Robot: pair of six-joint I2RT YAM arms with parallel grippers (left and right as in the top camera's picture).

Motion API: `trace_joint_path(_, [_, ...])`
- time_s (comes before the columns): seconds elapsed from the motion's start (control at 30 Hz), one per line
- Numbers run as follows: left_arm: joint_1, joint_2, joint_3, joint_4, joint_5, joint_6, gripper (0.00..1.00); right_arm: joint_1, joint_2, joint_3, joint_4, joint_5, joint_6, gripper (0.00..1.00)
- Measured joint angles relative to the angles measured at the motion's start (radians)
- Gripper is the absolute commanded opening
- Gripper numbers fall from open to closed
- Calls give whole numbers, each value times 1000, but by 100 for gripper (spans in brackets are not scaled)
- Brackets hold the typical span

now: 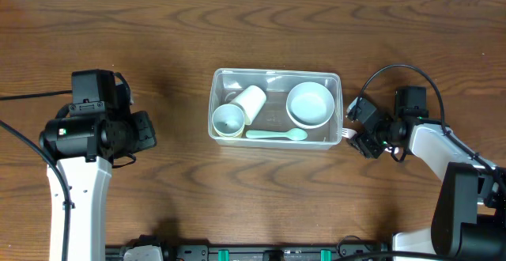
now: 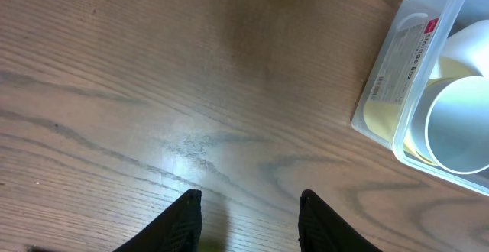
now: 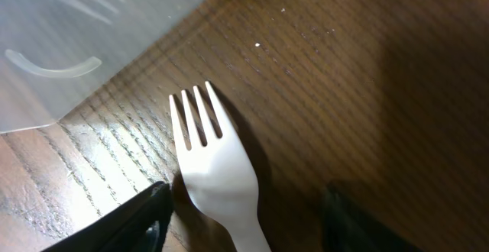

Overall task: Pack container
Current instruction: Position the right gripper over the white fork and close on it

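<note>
Jaws of the left gripper (image 2: 248, 206) stand apart, released, with only bare wood between the two dark fingers (image 2: 186, 220); this gripper hangs over the table (image 1: 174, 39) on the left side, well apart from the container (image 1: 276, 73); jaws of the right gripper (image 3: 244, 195) also stand apart, one finger on each side of a white plastic fork (image 3: 218, 168), and they are not clenched on it; the left-hand finger in the wrist view sits just beside the fork's neck, while the other finger stands off from it with a gap of wood between; the fork lies flat on the table with its tines pointing toward the container's cloudy wall, close to it but not touching.

The container sits in the middle of the table, long side running left to right, and the right gripper is just beside its right end; inside it, at the right, a round white bowl (image 1: 310, 104) stands upright; at the left, a pale cup (image 1: 228, 120) stands mouth up, with a white cup (image 1: 251, 101) lying tipped on its side against it; a pale green spoon (image 1: 277, 135) lies along the near wall, its bowl toward the right; a printed label (image 2: 401, 65) shows on the container's left end.
</note>
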Motion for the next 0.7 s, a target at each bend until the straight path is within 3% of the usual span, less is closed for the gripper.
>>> trace_joint_path(0.7, [0,0,0,0,0,3,42,1,-13,-40,91,13,37,46])
